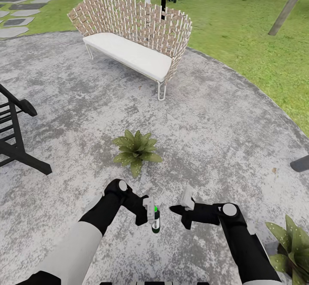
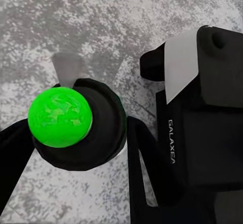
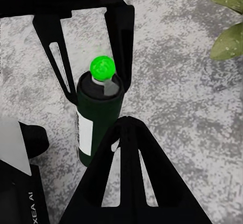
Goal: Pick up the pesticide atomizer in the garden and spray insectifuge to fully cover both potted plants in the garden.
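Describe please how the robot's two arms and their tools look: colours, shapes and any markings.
Both arms have light grey upper segments and glossy black forearms, each with a round white cap at a joint. The left tool and right tool are black, with flat triangular open-frame fingers. A pale grey panel sits on each wrist, and white "GALAXEA" lettering runs along the black housing.
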